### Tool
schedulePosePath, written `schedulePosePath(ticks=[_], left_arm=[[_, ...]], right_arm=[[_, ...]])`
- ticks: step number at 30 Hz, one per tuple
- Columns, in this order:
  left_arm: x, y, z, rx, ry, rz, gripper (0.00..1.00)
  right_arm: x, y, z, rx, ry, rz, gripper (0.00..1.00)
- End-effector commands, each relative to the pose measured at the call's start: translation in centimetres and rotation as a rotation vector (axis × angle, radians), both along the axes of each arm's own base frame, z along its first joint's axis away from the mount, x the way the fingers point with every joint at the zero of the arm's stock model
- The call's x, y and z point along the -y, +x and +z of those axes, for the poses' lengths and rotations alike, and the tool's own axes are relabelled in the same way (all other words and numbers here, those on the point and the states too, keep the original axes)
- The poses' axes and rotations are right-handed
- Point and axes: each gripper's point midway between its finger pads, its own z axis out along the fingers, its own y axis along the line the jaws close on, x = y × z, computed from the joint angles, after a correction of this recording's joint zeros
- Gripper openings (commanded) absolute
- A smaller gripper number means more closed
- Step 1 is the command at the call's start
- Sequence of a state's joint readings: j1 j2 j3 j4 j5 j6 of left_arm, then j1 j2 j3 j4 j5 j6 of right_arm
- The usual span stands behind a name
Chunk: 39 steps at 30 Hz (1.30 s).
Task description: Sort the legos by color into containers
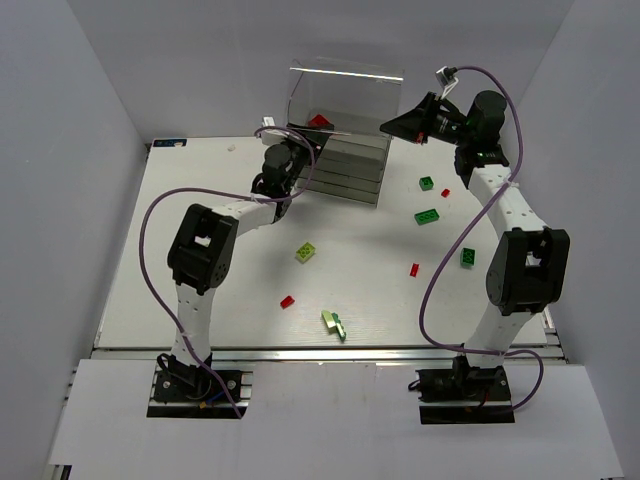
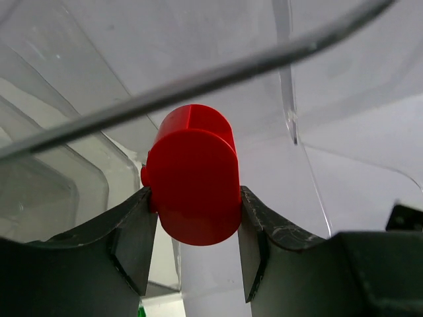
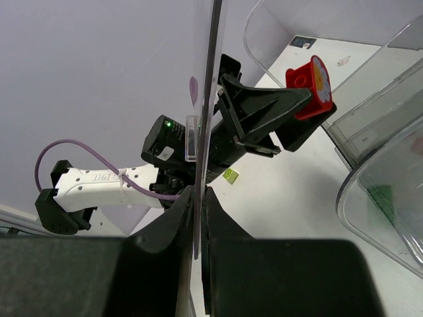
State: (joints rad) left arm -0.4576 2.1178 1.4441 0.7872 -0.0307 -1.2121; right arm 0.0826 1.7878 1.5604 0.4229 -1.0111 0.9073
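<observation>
That rounded red lego (image 2: pixel 195 178) is smooth glossy plastic. The container (image 1: pixel 345 95) is clear glassy plastic with lots of glare. Fingers (image 2: pixel 135 238) on the left gripper (image 2: pixel 196 228) look matt black, a bit scuffed. Table (image 1: pixel 380 300) is matt white, with a shiny metal rail (image 1: pixel 320 353) along its near edge.

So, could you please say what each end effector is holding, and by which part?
The left end effector pinches the rounded red lego by its lower sides; the right end effector clamps the clear container by a panel edge.
</observation>
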Motion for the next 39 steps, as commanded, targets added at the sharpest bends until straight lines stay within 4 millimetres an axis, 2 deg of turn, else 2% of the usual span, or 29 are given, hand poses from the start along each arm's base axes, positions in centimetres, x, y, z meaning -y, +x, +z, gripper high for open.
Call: schedulePosePath(ticks=[1,7,8,17,20,21,27,30,33,34,39], left_arm=[[-0.4,1.3,1.9,0.012,-0.016,0.077,0.17],[-0.1,2.3,1.3,-0.105,-0.121,0.100,0.17],[-0.4,2.6,0.6,-0.139,-0.134,0.122,0.18],[0.6,1.9,1.8,-0.209,-0.376,0.096,0.24],[0.5,2.0,2.6,-0.217,-0.433,0.093,0.33],[1.0,1.7,2.8,-0.223,-0.439,0.084,0.36],[1.1,1.9,1.9,-0.265,-0.470,0.085,0.51],[1.1,1.9,1.6,-0.276,-0.472,0.085,0.63],[1.4,1.7,1.9,-0.272,-0.475,0.066,0.65],[1.5,1.7,1.9,-0.273,-0.474,0.061,0.70],[2.0,1.2,2.3,-0.268,-0.477,0.018,0.70]], right_arm=[[0.3,-2.1,6.0,0.267,0.006,-0.020,0.00],[0.2,-2.2,6.0,0.267,0.007,-0.018,0.00],[0.3,-2.2,6.0,0.268,0.008,-0.020,0.00],[0.4,-2.2,6.0,0.267,0.011,-0.023,0.00],[0.2,-2.3,6.1,0.268,0.014,-0.018,0.00],[0.3,-2.4,6.3,0.274,0.015,-0.020,0.00],[0.3,-2.5,6.2,0.273,0.014,-0.017,0.00],[0.3,-2.5,6.3,0.277,0.014,-0.020,0.00],[0.5,-2.5,6.4,0.279,0.013,-0.021,0.00],[0.4,-2.5,6.3,0.277,0.014,-0.020,0.00],[0.4,-2.5,6.4,0.280,0.014,-0.020,0.00]])
